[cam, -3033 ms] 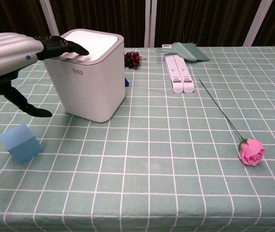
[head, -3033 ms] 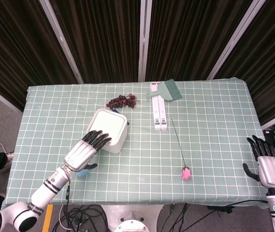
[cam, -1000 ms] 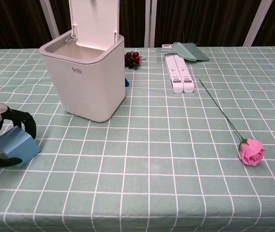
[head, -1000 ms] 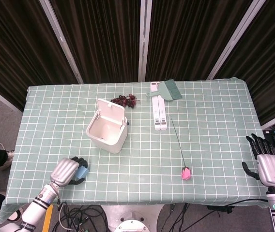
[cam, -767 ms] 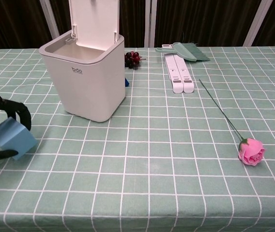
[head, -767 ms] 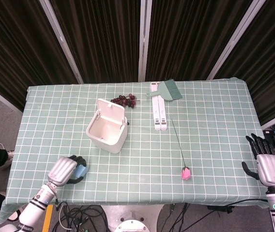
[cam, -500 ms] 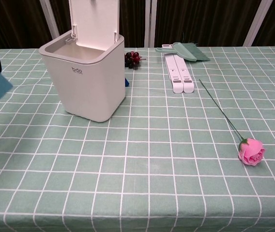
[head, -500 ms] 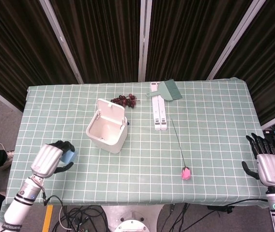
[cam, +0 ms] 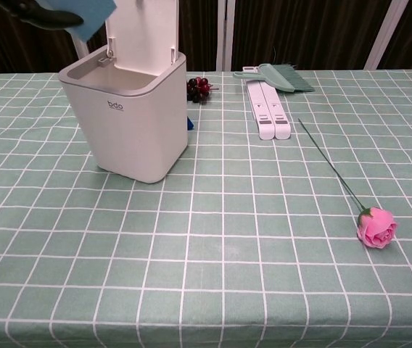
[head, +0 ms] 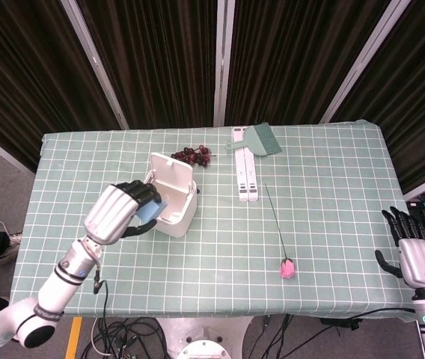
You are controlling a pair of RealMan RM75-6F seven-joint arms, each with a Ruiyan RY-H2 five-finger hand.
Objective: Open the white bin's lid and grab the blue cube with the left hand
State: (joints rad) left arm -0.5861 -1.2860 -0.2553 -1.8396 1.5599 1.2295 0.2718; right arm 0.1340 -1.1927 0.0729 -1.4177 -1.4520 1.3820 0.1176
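Observation:
The white bin (head: 176, 215) (cam: 129, 123) stands left of the table's middle with its lid (head: 171, 169) (cam: 142, 32) raised upright. My left hand (head: 123, 209) holds the blue cube (head: 150, 210) (cam: 83, 14) in the air over the bin's near-left edge. In the chest view only the cube and dark fingertips (cam: 35, 14) show at the top left. My right hand (head: 414, 254) hangs open off the table's right front corner, holding nothing.
Dark grapes (head: 190, 155) (cam: 199, 88) lie behind the bin. A white bar (head: 245, 168) (cam: 268, 109) with a green brush (head: 261, 140) (cam: 278, 75) sits at the back middle. A pink rose (head: 288, 268) (cam: 377, 227) on a long stem lies front right.
My left hand pressed the bin's lid, which sprang up. The hand then took the blue cube from the table's front left and lifted it over the bin's edge.

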